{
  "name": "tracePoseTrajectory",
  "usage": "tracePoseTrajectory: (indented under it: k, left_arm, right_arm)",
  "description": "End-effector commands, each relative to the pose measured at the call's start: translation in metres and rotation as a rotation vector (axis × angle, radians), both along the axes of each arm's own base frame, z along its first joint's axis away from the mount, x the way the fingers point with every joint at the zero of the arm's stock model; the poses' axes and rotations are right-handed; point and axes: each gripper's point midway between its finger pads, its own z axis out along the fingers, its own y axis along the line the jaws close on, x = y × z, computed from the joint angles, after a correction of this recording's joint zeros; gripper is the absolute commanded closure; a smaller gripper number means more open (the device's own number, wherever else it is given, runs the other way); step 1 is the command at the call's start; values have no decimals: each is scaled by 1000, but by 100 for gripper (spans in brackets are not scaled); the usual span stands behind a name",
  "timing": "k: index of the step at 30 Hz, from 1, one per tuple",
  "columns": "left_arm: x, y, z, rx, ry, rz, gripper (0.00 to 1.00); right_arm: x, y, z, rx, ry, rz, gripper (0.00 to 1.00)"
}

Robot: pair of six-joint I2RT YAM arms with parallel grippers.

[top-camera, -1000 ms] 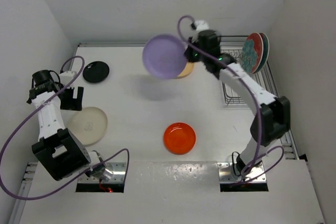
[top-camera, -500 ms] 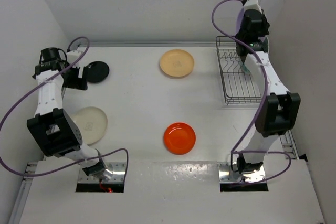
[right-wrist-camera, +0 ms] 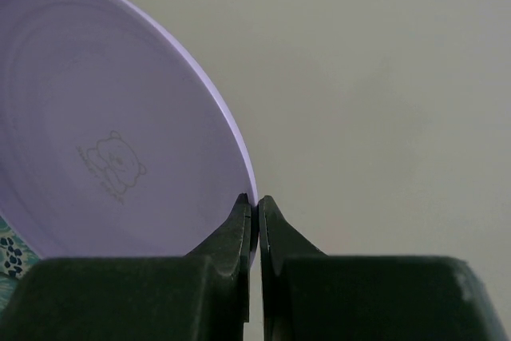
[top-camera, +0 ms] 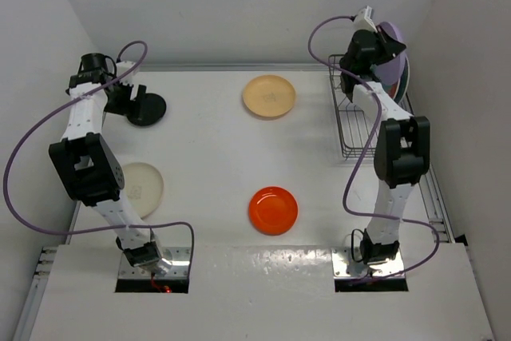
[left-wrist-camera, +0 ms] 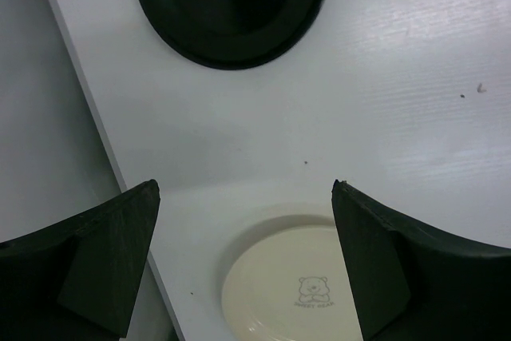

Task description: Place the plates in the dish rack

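Observation:
My right gripper (right-wrist-camera: 256,201) is shut on the rim of the lavender plate (right-wrist-camera: 104,133), holding it upright above the far end of the dish rack (top-camera: 359,129). A teal-flowered plate edge (right-wrist-camera: 8,255) shows just behind it. My left gripper (left-wrist-camera: 245,187) is open and hovers over the table's far left. The black plate (left-wrist-camera: 231,5) lies ahead of its fingertips and the cream plate (left-wrist-camera: 291,285) below them. In the top view the tan-yellow plate (top-camera: 269,96) lies at the far middle. The orange plate (top-camera: 273,210) lies near the front.
The table's left edge (left-wrist-camera: 88,109) runs close beside my left gripper, with the side wall beyond it. White walls close in the back and both sides. The right arm (top-camera: 395,157) stretches along the rack's near side.
The right arm has carried the lavender plate from over the table's middle to above the rack. The left arm has swung away from the cream plate toward the black plate, still open.

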Motion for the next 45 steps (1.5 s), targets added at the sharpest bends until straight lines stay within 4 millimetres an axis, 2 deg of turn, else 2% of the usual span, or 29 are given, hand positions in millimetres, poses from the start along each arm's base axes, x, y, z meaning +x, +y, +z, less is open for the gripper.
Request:
tracePoseTrajectory:
  k: [1, 7, 10, 12, 13, 15, 18, 20, 21, 22, 25, 28, 30, 32, 33, 34, 36, 37, 38, 39, 40, 41, 45]
  left_arm:
    - [21, 6, 24, 10, -73, 13, 6]
    - [25, 7, 18, 5, -57, 13, 6]
    - [26, 6, 14, -5, -51, 8, 6]
    - [26, 6, 14, -5, -51, 8, 6]
    - [28, 7, 17, -2, -61, 8, 6]
    - [28, 7, 17, 4, -61, 1, 6]
    - [28, 7, 17, 4, -61, 1, 6]
    - [28, 7, 17, 4, -61, 1, 6]
    - [27, 7, 22, 7, -70, 1, 6]
    - [25, 6, 17, 3, -58, 1, 6]
    - [23, 5, 18, 3, -58, 1, 6]
    - [23, 4, 18, -4, -60, -4, 6]
    - [25, 4, 21, -2, -69, -5, 6]
    - [25, 3, 21, -9, -71, -10, 6]
    - [25, 3, 21, -9, -71, -10, 6]
    - [25, 3, 21, -9, -71, -10, 6]
    - [25, 3, 21, -3, -71, -17, 6]
    - [25, 5, 21, 5, -69, -11, 6]
    - [25, 5, 21, 5, -69, -11, 6]
    - [25, 5, 21, 10, -69, -19, 6]
    - [25, 5, 21, 10, -69, -19, 6]
    - [25, 5, 21, 10, -69, -19, 6]
    - [24, 9, 21, 11, -68, -9, 6]
  right_arm:
    - [-4, 3, 10, 6, -94, -72, 100]
    - [-7, 20, -24, 18, -26, -78, 100]
    - [-15, 19, -50, 35, -1, -96, 100]
    - [-17, 18, -59, 53, -6, -106, 100]
    - [-15, 19, -62, 58, 0, -106, 100]
    - [-10, 21, -83, 93, 37, -100, 100]
    - [-5, 23, -97, 139, 3, -101, 100]
    - [-3, 23, -98, 138, 6, -113, 100]
    - [-5, 22, -94, 128, -2, -136, 100]
    - [-6, 21, -90, 124, -14, -141, 100]
    - [-18, 14, -59, 145, -191, -176, 100]
    - [-33, 9, -38, 178, -321, -222, 100]
    - [-38, 9, -41, 185, -346, -247, 100]
    - [-40, 13, -51, 173, -314, -271, 100]
    - [-44, 12, -47, 158, -314, -286, 100]
    - [-42, 16, -61, 146, -283, -289, 100]
    - [-43, 18, -62, 167, -371, -302, 100]
    - [-48, 15, -63, 117, -268, -331, 100]
    - [-46, 15, -78, 121, -285, -343, 100]
    - [-47, 14, -66, 114, -265, -370, 100]
    - [-52, 13, -67, 122, -274, -394, 100]
    - [-48, 13, -76, 121, -249, -406, 100]
    - [-49, 16, -87, 136, -240, -415, 100]
